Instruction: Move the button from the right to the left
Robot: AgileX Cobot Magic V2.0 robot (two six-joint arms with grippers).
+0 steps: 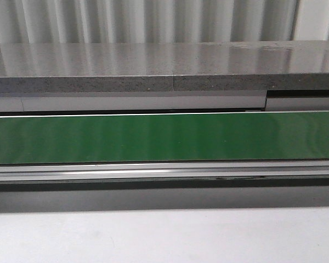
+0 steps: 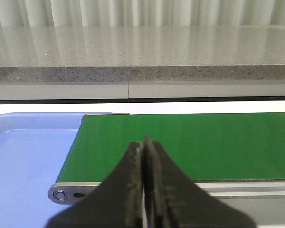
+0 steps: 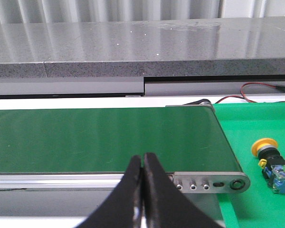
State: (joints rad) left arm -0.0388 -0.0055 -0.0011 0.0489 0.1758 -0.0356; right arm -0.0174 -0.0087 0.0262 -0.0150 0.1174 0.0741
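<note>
The button (image 3: 271,164) lies on its side in a green tray (image 3: 256,209), just past the right end of the conveyor; its yellow head, black collar and blue-grey block show only in the right wrist view. My right gripper (image 3: 142,159) is shut and empty, in front of the belt and left of the button. My left gripper (image 2: 143,145) is shut and empty, in front of the belt's left end. Neither gripper shows in the front view.
A green conveyor belt (image 1: 164,137) runs across, with a metal frame rail (image 1: 164,171) in front. A blue tray (image 2: 23,161) sits at its left end. A grey stone ledge (image 1: 164,68) stands behind. Red and black wires (image 3: 261,88) lie behind the green tray.
</note>
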